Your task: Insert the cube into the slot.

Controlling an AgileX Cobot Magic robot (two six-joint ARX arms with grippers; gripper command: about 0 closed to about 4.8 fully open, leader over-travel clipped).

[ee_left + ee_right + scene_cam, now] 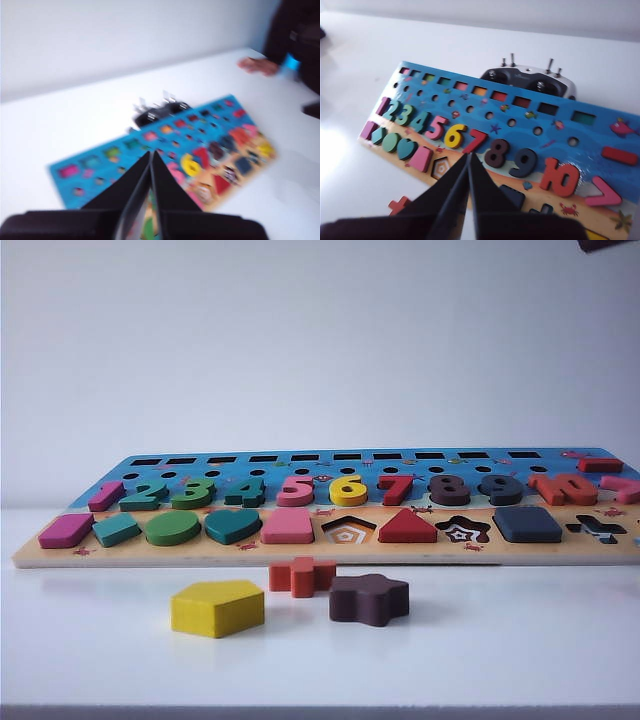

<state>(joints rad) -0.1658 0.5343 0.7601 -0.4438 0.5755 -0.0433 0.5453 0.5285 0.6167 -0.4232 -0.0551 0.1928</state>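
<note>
While both grippers hover shut above the board (530,130), left gripper (151,155), right gripper (469,157).

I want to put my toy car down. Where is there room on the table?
Bare table lies left of the yellow pentagon and right of the brown star. It is crowded around those, the orange plus and the puzzle board.

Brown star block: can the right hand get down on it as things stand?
Probably yes. The brown star block lies alone on the table in front of the puzzle board, apart from the yellow pentagon and orange cross. The right hand, shut and empty, must open first.
</note>
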